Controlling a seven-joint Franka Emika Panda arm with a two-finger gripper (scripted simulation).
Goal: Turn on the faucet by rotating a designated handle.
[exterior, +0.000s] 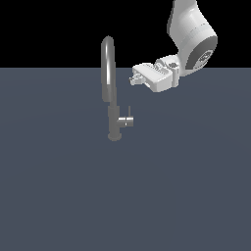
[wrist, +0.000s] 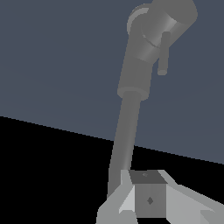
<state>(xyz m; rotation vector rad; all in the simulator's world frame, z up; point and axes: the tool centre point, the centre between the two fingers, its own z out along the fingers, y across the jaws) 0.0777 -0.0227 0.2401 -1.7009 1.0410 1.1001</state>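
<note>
The grey gooseneck faucet (exterior: 113, 115) stands upright on the dark floor, its arched spout rising high. The handle (exterior: 128, 121) is a short cylinder stub jutting from the lower column toward the exterior view's right, with a thin lever pin (exterior: 129, 112) pointing up. My gripper (exterior: 133, 79) hangs in the air to the right of the spout, above the handle and apart from it, touching nothing. Its fingers look closed together and empty. In the wrist view the faucet (wrist: 129, 127), the handle (wrist: 168, 22) and its pin (wrist: 164, 52) lie beyond the gripper (wrist: 146, 194).
A flat dark blue-grey floor (exterior: 73, 196) stretches all around the faucet. The white arm (exterior: 191, 34) comes down from the upper right of the exterior view. Nothing else shows.
</note>
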